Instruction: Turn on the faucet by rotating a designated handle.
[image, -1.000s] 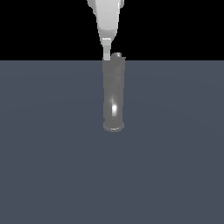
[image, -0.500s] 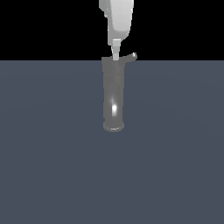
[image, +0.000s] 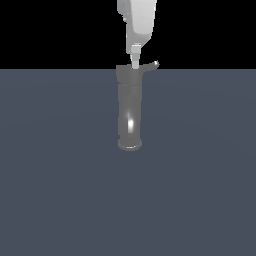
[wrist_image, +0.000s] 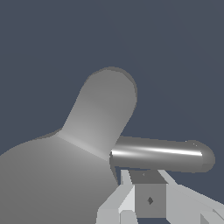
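Gripper (image: 135, 64) is positioned at the faucet (image: 130, 110) cap, one finger (wrist_image: 148, 199) seen just beside the handle (wrist_image: 159, 154). Contact isn't confirmed. Jaw opening can't be determined.

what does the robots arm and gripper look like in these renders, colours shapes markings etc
The gripper is plain white to pale grey, with flat, blocky simulator shading. In the exterior view a broad boxy body with a small dark notch on one edge tapers to a narrow finger. In the wrist view a finger appears as angular white facets around a square grey pad with a small dark diamond mark. No cables, logos or lettering show.

Tool (image: 135, 64) above faucet (image: 130, 110), beside handle (image: 150, 66)
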